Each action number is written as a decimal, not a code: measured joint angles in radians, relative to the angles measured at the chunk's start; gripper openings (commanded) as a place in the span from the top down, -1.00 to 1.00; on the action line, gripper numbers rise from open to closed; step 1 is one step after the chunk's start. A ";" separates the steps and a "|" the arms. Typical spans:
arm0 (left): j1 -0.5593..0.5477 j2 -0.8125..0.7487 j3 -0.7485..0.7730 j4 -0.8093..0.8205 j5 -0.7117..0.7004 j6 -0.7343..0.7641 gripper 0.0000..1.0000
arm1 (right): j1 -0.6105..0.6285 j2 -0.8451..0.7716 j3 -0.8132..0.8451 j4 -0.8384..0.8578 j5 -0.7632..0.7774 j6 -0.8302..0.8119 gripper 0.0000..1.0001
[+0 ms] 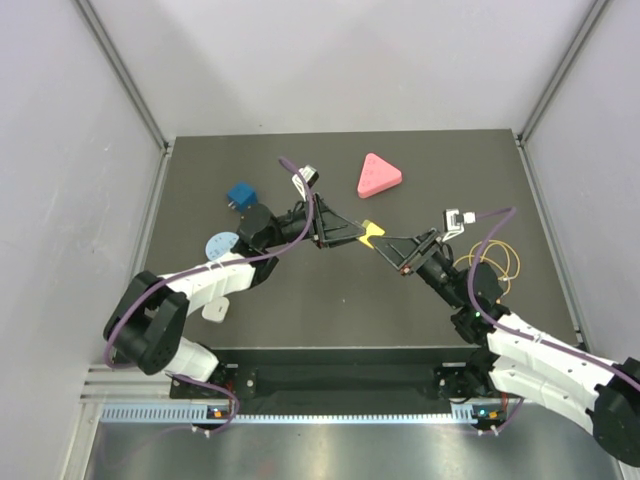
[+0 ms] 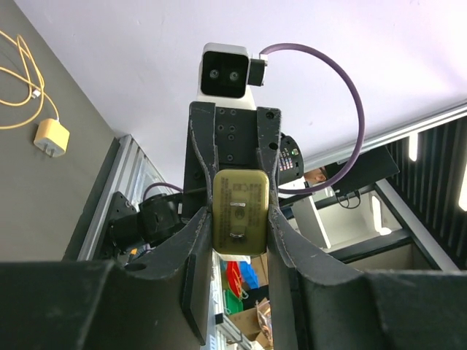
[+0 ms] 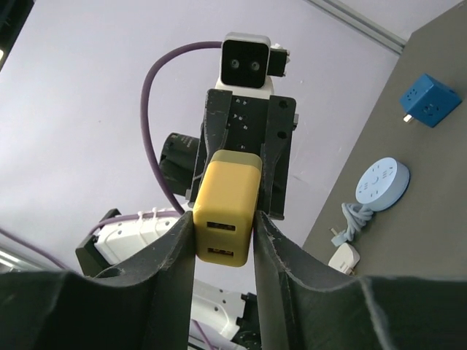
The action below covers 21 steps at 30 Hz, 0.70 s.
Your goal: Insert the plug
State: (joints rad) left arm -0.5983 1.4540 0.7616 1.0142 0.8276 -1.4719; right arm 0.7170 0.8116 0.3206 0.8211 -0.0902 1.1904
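Insertion is not yet happening: left gripper and right gripper are both clamping the yellow adapter above the bench centre.

Over the middle of the table, a charger: left gripper on its left, right gripper on its right, fingers of both touching it. Behind the charger, toward the far edge, a triangular block. At the far left, a cube adapter; in front of it, just beside the left arm, a round socket. Nearer the front left, a small plug. On the right, beside the right arm, a loose coil of cable, a small block at its end.
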 measured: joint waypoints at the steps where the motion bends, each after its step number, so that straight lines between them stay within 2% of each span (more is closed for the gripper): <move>1: 0.000 0.002 -0.002 0.009 -0.002 0.000 1.00 | 0.000 0.000 0.000 0.000 0.003 0.000 0.44; 4: -0.001 0.013 -0.003 0.032 -0.005 0.000 1.00 | 0.000 -0.004 -0.006 0.001 0.014 -0.002 0.70; 5: -0.002 0.017 -0.003 0.033 -0.006 0.000 1.00 | 0.000 -0.006 -0.008 -0.002 0.017 -0.002 0.89; 6: -0.002 0.019 -0.003 0.033 -0.006 0.000 0.83 | 0.000 -0.007 -0.010 -0.002 0.019 -0.003 1.00; 8: -0.003 0.023 -0.003 0.034 -0.006 0.000 0.42 | 0.000 -0.007 -0.013 -0.003 0.024 -0.003 1.00; 9: -0.003 0.026 -0.003 0.034 -0.006 0.000 0.00 | 0.000 -0.007 -0.013 -0.006 0.026 -0.003 1.00; 11: -0.003 0.028 -0.003 0.033 -0.003 -0.001 -0.37 | 0.000 -0.008 -0.013 -0.010 0.037 -0.005 1.00; 12: -0.003 0.028 -0.005 0.032 -0.002 -0.001 -0.37 | -0.001 -0.009 -0.013 -0.011 0.042 -0.006 1.00; 13: -0.005 0.028 -0.007 0.031 -0.002 -0.002 -0.53 | -0.004 -0.017 -0.013 -0.021 0.048 -0.011 1.00; 21: -0.006 0.027 -0.037 -0.063 -0.006 0.068 -0.58 | -0.050 -0.152 -0.012 -0.186 0.101 -0.079 1.00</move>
State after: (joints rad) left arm -0.6041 1.4811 0.7246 0.9508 0.8211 -1.4044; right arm 0.6666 0.6594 0.3084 0.6350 0.0109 1.1118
